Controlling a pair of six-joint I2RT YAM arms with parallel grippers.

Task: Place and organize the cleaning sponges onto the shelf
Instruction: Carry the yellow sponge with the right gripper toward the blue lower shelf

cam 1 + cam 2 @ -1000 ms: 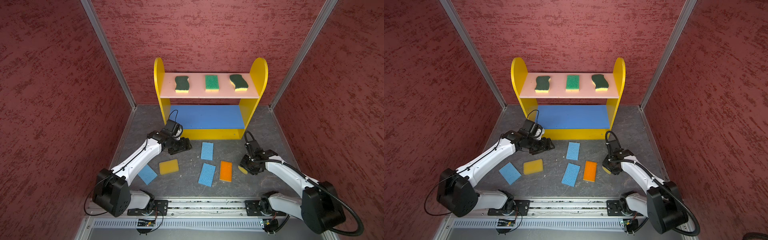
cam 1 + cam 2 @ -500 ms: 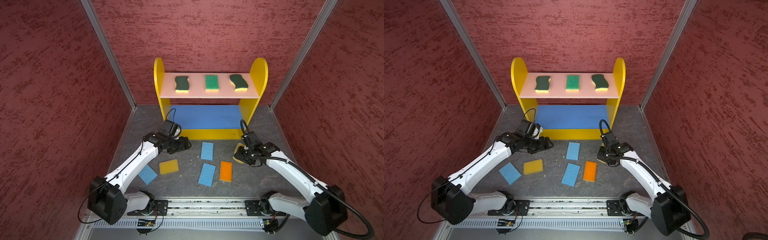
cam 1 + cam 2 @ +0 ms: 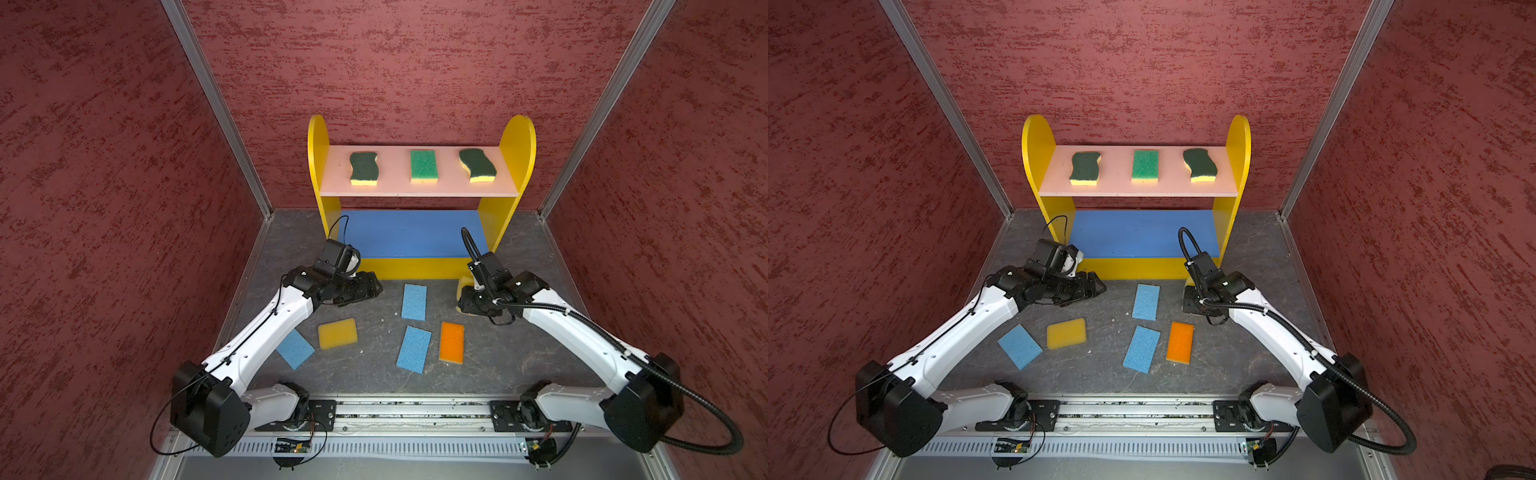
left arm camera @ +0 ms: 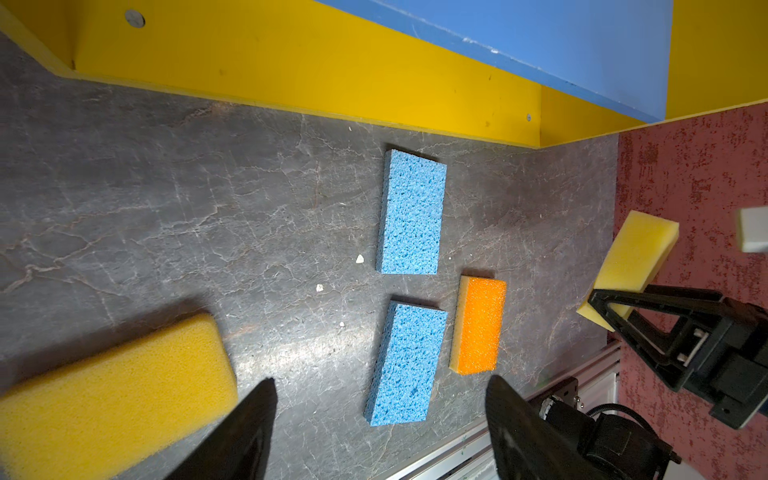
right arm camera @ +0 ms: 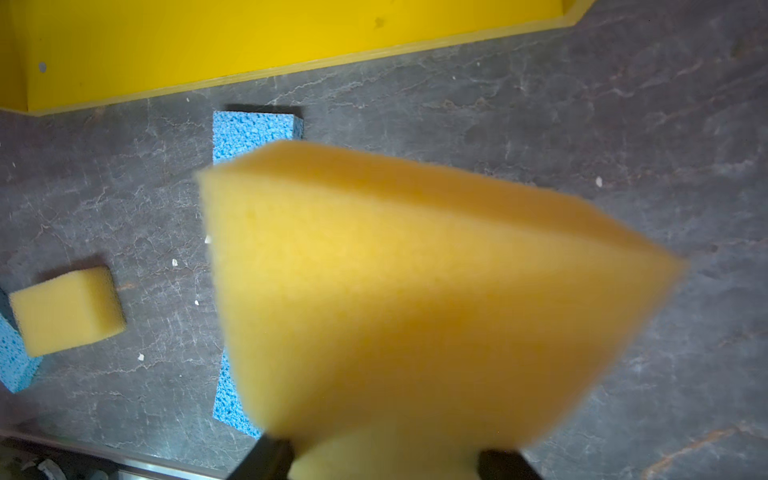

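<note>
right gripper [image 5: 384, 457]: clamped on thick yellow foam sponge [image 5: 415, 291], low by yellow-sided two-tier shelf [image 3: 515, 166] (lower board likely its spot).
left gripper [image 4: 380, 384]: jaws apart, empty, facing thin blue foam sponge [image 4: 409, 361].
pink top board [image 3: 395, 187]: three green scouring sponges [image 3: 423, 165] in a row.

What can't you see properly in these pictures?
- Held yellow sponge: blurred in the right wrist view because it is so close to the lens. In both top views the right gripper covers nearly all of it.
- Blue sponge: in the right wrist view it is mostly hidden behind the held sponge.
</note>
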